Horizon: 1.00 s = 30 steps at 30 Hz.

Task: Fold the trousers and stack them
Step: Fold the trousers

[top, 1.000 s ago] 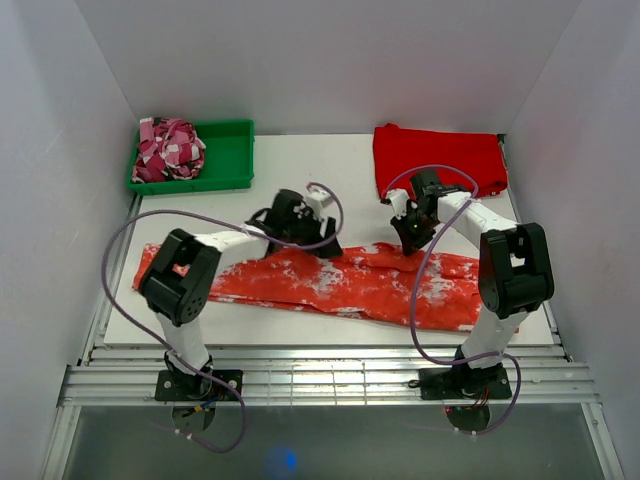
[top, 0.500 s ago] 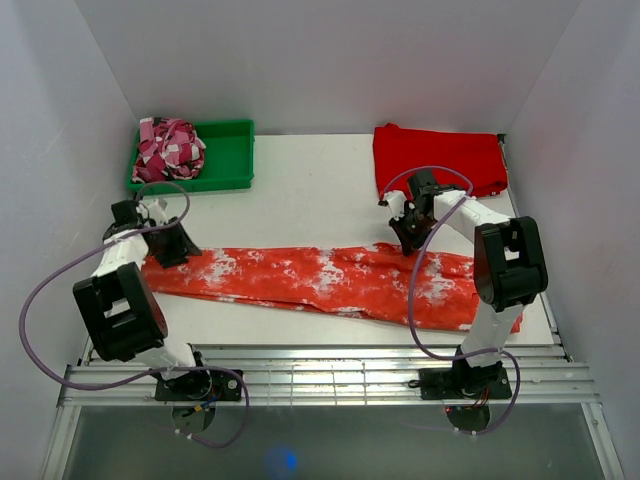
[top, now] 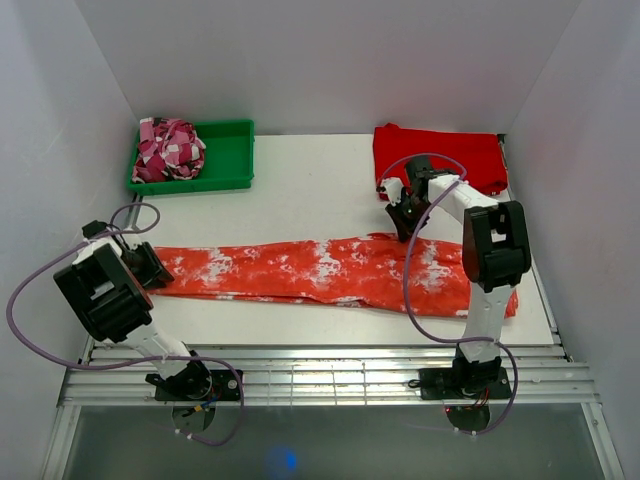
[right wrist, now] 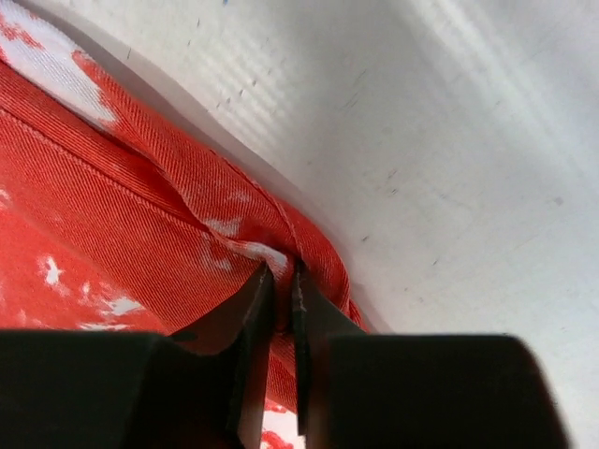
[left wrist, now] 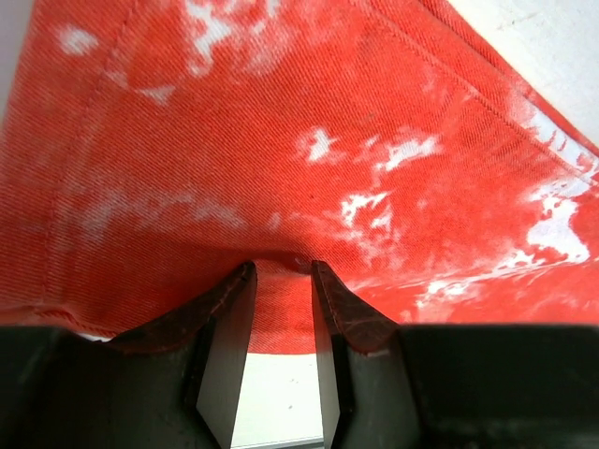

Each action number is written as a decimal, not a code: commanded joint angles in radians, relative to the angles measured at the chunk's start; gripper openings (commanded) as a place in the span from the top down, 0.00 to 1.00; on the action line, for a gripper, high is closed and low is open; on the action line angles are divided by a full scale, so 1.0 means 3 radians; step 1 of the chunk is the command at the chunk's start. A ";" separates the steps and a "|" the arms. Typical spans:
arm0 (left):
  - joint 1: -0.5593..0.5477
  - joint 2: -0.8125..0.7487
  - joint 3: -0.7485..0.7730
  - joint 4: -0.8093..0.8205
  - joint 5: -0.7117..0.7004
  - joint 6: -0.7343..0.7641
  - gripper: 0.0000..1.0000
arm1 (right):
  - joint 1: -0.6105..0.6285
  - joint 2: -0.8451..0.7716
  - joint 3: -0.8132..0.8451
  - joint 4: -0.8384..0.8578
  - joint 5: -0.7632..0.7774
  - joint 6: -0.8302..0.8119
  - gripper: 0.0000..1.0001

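My left tool (top: 150, 268) sits low on the bench (top: 310, 190) at one end of the trousers (top: 300, 270), which lie stretched out flat from there to well past my right tool (top: 405, 225). The left fingers (left wrist: 225, 355) stand apart, with the cloth flat under their tips. My right tool is pinched together on a raised fold at the far edge of the speckled orange-red cloth. Just beyond it lies a plain red folded cloth (top: 440, 160). Well beyond my left tool, a green tray (top: 228, 150) holds a pink-and-white bundle (top: 168, 148).
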 commanded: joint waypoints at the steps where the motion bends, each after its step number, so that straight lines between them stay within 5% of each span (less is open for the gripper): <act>1: 0.0171 0.0308 -0.0074 0.0277 -0.1161 0.0482 0.56 | -0.0153 0.0107 0.0279 0.0154 0.0488 -0.0056 0.79; 2: 0.0166 0.0283 -0.0059 0.0251 -0.1135 0.0502 0.54 | -0.0184 0.0092 0.0355 0.0042 0.0468 -0.0051 0.61; 3: 0.0160 0.0262 -0.0023 0.0215 -0.0953 0.0523 0.53 | -0.0220 0.0067 0.0518 -0.0035 0.0438 -0.0045 0.28; 4: 0.0145 0.0237 0.0002 0.0108 -0.0814 0.0574 0.52 | -0.0261 -0.0025 0.0590 -0.0101 0.0422 -0.0035 0.14; 6: 0.0089 0.0109 0.0074 0.0011 -0.0412 0.0635 0.45 | -0.0445 -0.0219 0.0799 -0.0433 0.0203 -0.0076 0.04; 10: -0.0151 -0.0167 0.0247 -0.0321 0.0218 0.0819 0.37 | -0.0965 -0.0592 0.0684 -0.0914 -0.0253 -0.0326 0.02; 17: -0.0397 -0.0433 0.0289 -0.0271 0.0185 0.0789 0.35 | -0.1820 -0.0869 0.0126 -0.1370 -0.0391 -0.0378 0.10; 22: -0.0392 -0.0331 0.0187 -0.0128 -0.0061 0.0738 0.36 | -0.2214 -0.0910 -0.0191 -0.1238 -0.0355 -0.0301 0.16; 30: -0.0382 0.0006 0.0181 0.0138 -0.0317 0.0774 0.37 | -0.2230 -0.0574 -0.0559 -0.0517 -0.0161 -0.0143 0.22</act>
